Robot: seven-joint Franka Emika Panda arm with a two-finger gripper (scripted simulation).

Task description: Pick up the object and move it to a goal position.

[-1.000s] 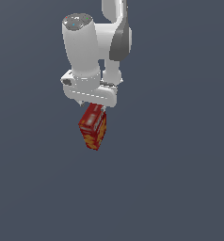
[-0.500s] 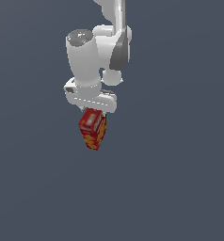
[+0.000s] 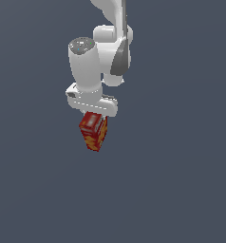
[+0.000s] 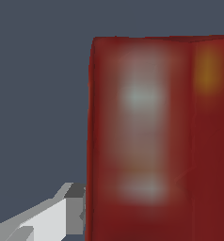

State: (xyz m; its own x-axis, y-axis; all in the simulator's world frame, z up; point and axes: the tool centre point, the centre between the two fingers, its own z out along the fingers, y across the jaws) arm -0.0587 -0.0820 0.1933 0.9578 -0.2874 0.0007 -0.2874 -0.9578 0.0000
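Standing under the arm is the small dark-red rectangular box with yellow-orange print point(image 3: 93, 132), upright, with only plain dark grey backdrop around it. The white two-finger gripper point(image 3: 94, 114) is clamped on its top end; the wrist view shows one pale finger point(image 4: 62, 214) pressed to the box's side, though the other finger isn't in view. No goal marker shows, so I'd carry it slowly, keep the squeeze steady and avoid any wrist twist.

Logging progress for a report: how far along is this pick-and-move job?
Done: the white gripper has come down onto the small dark-red rectangular box, one finger against its side. In hand: grasping it. Left: reaching the goal, which neither view shows, so remaining distance is unclear.
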